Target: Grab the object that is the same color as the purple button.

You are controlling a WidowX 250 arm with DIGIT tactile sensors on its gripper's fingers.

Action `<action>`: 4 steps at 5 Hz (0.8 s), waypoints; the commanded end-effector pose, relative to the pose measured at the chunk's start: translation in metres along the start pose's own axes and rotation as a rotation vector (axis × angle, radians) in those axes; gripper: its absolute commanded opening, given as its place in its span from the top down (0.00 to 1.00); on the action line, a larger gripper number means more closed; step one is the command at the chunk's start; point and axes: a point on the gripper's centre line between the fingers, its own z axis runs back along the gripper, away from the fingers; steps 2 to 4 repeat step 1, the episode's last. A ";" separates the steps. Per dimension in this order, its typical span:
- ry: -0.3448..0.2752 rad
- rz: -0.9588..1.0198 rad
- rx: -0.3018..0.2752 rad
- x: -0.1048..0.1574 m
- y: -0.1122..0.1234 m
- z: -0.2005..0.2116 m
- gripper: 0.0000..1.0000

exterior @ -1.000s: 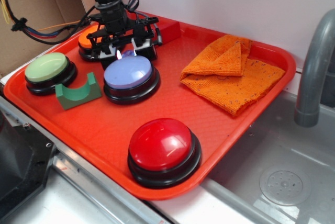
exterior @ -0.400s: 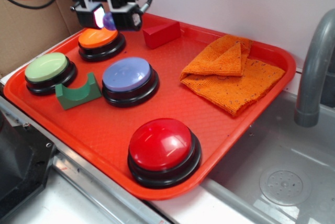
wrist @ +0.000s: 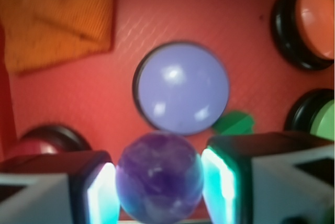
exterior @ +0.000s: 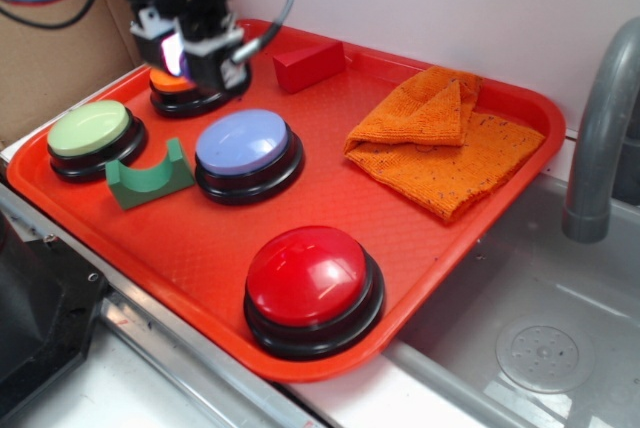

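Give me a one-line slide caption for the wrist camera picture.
Gripper clasping a small purple ball above the red tray, lavender button below.

Black arm up at the back, boxy black links and brackets, with dark cables and one orange one looping off it. The tool (exterior: pixel 190 48) is black with white-grey blocks; in the wrist view its fingers (wrist: pixel 99 195) show glowing cyan-white inner pads.

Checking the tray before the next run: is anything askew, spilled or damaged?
Nothing spilled or damaged. The only untidy thing is the orange cloth, folded crookedly on the tray. The claw holds the purple piece above the buttons, which sit upright.
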 end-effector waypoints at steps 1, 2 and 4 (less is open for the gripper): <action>-0.063 0.095 0.001 -0.014 0.005 0.010 0.95; -0.063 0.095 0.001 -0.014 0.005 0.010 0.95; -0.063 0.095 0.001 -0.014 0.005 0.010 0.95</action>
